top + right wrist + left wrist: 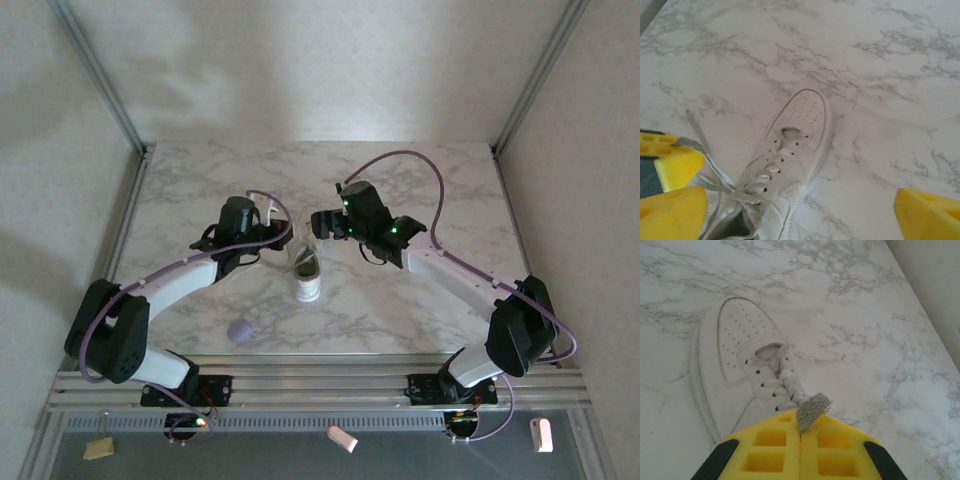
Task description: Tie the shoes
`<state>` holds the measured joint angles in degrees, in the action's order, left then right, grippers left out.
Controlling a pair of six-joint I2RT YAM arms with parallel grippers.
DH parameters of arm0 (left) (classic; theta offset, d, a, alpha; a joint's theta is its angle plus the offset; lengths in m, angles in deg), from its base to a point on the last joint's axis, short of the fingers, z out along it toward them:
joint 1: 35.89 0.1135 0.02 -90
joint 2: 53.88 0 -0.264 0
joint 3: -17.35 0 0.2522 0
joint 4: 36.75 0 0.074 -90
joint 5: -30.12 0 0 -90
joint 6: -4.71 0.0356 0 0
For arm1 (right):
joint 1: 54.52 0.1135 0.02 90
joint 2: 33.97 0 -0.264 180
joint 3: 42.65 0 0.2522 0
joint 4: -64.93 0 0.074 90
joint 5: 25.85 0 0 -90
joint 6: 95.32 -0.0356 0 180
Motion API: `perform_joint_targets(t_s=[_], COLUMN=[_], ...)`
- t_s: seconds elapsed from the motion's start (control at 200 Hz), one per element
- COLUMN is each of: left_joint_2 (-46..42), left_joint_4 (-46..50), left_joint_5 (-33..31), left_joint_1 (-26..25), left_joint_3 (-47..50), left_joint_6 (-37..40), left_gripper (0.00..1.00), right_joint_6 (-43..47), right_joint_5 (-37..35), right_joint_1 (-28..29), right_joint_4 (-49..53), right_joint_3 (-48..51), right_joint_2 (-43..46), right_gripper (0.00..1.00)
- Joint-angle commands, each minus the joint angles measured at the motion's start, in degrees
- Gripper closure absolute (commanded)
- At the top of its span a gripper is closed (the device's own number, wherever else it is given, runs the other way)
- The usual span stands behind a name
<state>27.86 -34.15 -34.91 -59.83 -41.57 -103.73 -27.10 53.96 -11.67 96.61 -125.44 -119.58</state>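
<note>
Sneaker (307,272) on table (420,300), between grippers. Left gripper (800,437) clamped on lace (812,410) above tongue. Right gripper (320,222) spread wide, holding nothing, over toe end. Judgement: left holds tension, right opens above sneaker.

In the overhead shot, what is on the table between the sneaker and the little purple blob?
Nothing: in the top view, the stretch of marble table between the sneaker and the purple blob is bare.

White arms (185,272) carry black joints (112,335), purple cables (425,163) and yellow pincer fingers (771,452).
</note>
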Motion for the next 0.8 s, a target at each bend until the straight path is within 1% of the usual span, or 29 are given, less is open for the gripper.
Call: perform_joint_targets(t_s=[0.0, 0.02, 0.035, 0.095, 0.22, 0.25, 0.31, 0.415, 0.46, 0.551, 0.621, 0.656, 0.711, 0.791], left_joint_2=[-3.66, -4.23, -4.52, -5.58, -6.49, -6.58, -6.75, -7.04, -7.09, -7.30, -7.46, -7.55, -7.68, -7.84], left_joint_4=[-7.53, -8.21, -8.19, -11.19, -12.82, -13.19, -14.28, -16.87, -17.58, -19.94, -22.11, -23.02, -24.04, -24.89], left_joint_5=[-1.86, -1.86, -1.90, -2.66, -3.75, -3.93, -3.93, -3.82, -4.11, -4.42, -4.25, -4.16, -4.05, -4.00], left_joint_1=[-0.39, -0.49, -0.58, -0.92, -1.66, -1.78, -1.98, -2.70, -2.98, -3.60, -3.83, -3.88, -3.92, -4.13], left_joint_3=[4.45, 5.38, 6.04, 8.17, 10.82, 11.31, 12.26, 14.13, 14.79, 16.58, 18.28, 18.99, 19.92, 20.92], left_joint_6=[-1.39, -1.57, -1.68, -1.77, -0.59, -0.30, -0.04, 0.30, 0.64, 1.08, 1.12, 1.12, 1.02, 1.45], left_gripper=[1.00, 1.00, 1.00, 1.00, 1.00, 1.00, 1.00, 1.00, 1.00, 1.00, 1.00, 1.00, 1.00, 1.00], right_joint_6=[-3.28, -3.31, -3.39, -4.85, -10.05, -11.70, -14.06, -12.81, -11.96, -10.00, -8.30, -7.39, -5.55, -2.44], right_joint_5=[1.31, 1.25, 1.16, 1.69, 7.70, 6.88, 2.45, 2.04, 4.74, 12.73, 18.52, 21.69, 25.68, 28.41], right_joint_1=[0.22, 0.22, -1.14, -2.86, -7.60, -8.06, -8.22, -8.21, -8.55, -9.26, -8.84, -8.44, -7.27, -5.09], right_joint_4=[7.73, 7.24, 7.01, 7.46, 7.81, 8.66, 10.89, 12.44, 12.71, 12.33, 13.36, 13.63, 14.79, 18.86], right_joint_3=[0.31, 0.51, 0.52, -0.87, -5.69, -7.60, -11.28, -16.23, -18.53, -24.45, -30.97, -33.85, -38.95, -47.60], right_joint_2=[-1.15, -1.13, -1.14, -1.94, -5.91, -7.46, -10.63, -16.61, -19.05, -24.34, -29.07, -31.32, -34.83, -40.30], right_gripper=[0.01, 0.01, 0.01, 0.01, 0.01, 0.01, 0.01, 0.01, 0.01, 0.01, 0.01, 0.05, 0.06, 0.12])
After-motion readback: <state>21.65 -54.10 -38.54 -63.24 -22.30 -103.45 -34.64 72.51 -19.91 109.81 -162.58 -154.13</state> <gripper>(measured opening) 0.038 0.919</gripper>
